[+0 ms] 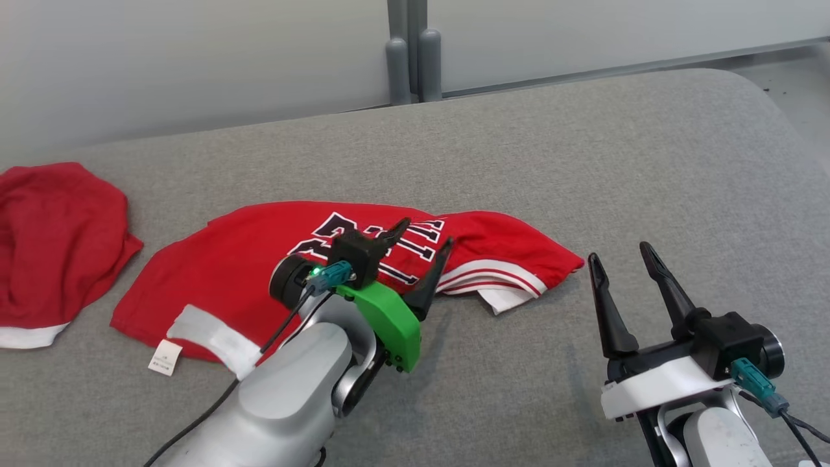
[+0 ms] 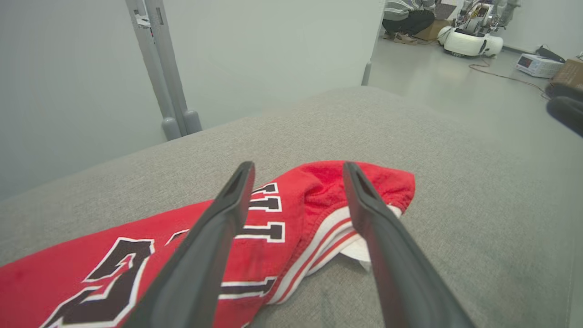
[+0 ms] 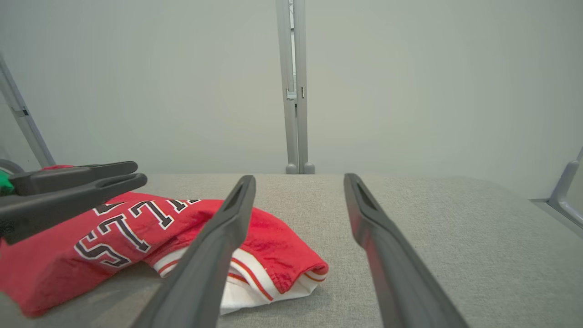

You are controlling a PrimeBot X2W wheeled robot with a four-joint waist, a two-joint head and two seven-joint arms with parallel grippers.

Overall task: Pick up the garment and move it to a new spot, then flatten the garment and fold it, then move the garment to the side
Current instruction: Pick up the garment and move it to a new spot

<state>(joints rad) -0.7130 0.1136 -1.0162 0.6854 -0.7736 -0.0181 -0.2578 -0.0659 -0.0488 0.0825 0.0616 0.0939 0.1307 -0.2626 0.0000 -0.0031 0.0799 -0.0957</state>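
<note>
While the red garment lies crumpled across the middle of the grey cushion, its striped sleeve end tucked under toward the right edge, the left gripper hangs over the lettering with its fingers spread wide and empty. The right gripper, equally wide and empty, stands over bare cushion just beside the sleeve end, toward the near edge. A second red garment lies at the left edge, apart from the first. Likely hazard: a pinch at the lettering may catch one layer only, so that the cloth lifts lopsided with the sleeve tucked; a carry leftward risks overlapping the second garment.
</note>
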